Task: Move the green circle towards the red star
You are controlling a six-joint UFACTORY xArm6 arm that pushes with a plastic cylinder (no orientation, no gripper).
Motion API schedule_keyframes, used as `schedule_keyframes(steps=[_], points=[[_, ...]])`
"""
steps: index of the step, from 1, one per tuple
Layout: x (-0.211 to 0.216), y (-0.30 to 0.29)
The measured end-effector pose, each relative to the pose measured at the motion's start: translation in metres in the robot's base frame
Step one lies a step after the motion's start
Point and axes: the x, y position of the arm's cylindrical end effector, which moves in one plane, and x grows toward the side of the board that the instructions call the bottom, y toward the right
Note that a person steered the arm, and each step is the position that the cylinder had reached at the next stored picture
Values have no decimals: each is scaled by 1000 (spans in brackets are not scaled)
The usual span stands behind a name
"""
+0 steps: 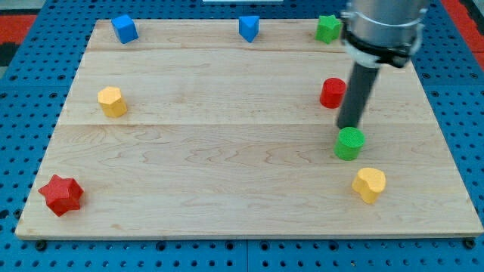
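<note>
Moving bare, grasping nothing, my tip [349, 127] touches the green circle [349, 143] just below it; pushing off-centre could slide it toward the yellow heart [369, 184], not the far-left red star [61, 195].

A lab bench: wooden board [227, 151] on blue perforated table [23, 53].

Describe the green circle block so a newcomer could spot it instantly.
Start at the light wooden board and go to its right half. The green circle block sits directly below my tip, between a red block above and a yellow block below. It is round, unlike the jagged green block at the top edge.
</note>
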Motion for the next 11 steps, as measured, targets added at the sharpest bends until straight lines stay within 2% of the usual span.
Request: schedule_keyframes(steps=[1,3,4,5,6,7,9,10,11], points=[[14,12],[32,-126],[22,-84],[42,-67],[83,-124],[85,-198],[43,-231],[48,-320],[97,-274]])
